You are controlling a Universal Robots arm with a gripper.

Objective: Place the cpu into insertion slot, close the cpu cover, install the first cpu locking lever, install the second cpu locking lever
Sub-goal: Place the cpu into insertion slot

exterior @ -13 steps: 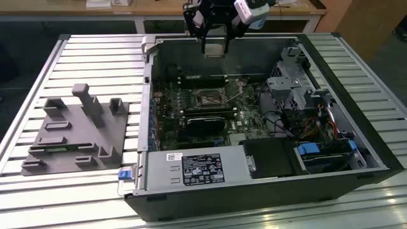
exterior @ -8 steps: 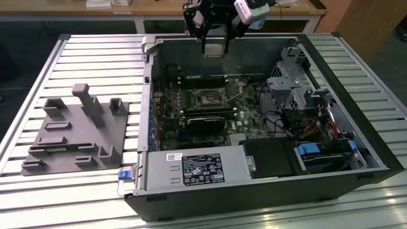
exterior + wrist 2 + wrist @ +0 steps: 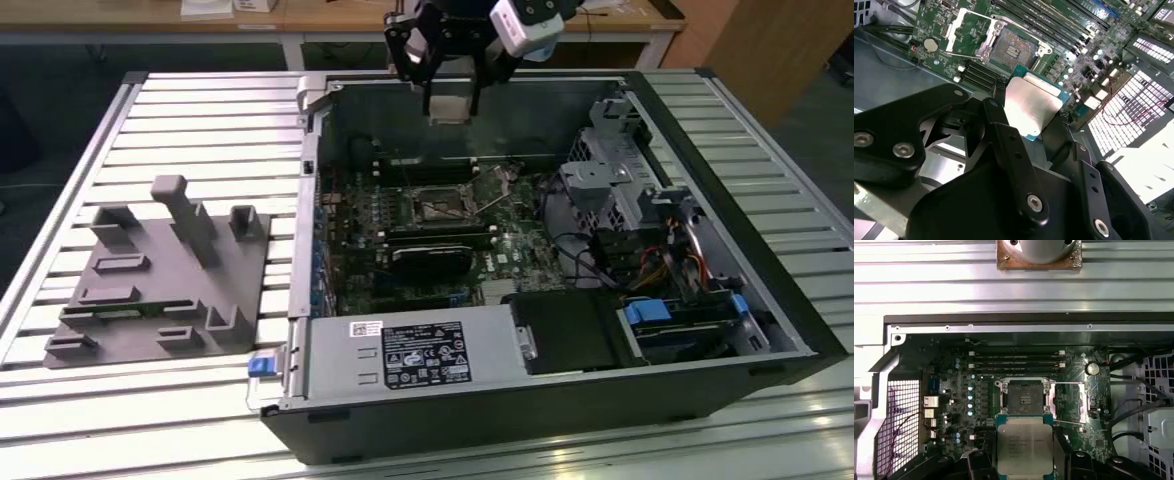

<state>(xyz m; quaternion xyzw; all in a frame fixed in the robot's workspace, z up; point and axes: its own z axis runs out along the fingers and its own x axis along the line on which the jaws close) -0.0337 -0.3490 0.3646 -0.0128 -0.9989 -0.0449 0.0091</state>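
In the exterior view my gripper [image 3: 450,100] hangs above the back of the open computer case, shut on the cpu [image 3: 450,108]. In both wrist views the cpu [image 3: 1031,102] [image 3: 1024,445], a flat square silvery chip with a teal edge, sits between the black fingers [image 3: 1004,135] [image 3: 980,460]. The insertion slot [image 3: 441,203] [image 3: 1013,47] [image 3: 1024,397] lies bare on the green motherboard, some way below the chip. The cpu cover [image 3: 966,30] [image 3: 1069,400] is swung open beside the slot. Thin locking levers [image 3: 1069,422] stand unlatched next to it.
A grey moulded fixture [image 3: 154,270] rests on the slatted table at the exterior view's left. Inside the case are a labelled power supply [image 3: 414,355], a metal drive cage [image 3: 627,170], cables [image 3: 654,265] and long memory slots [image 3: 1016,362] close to the socket.
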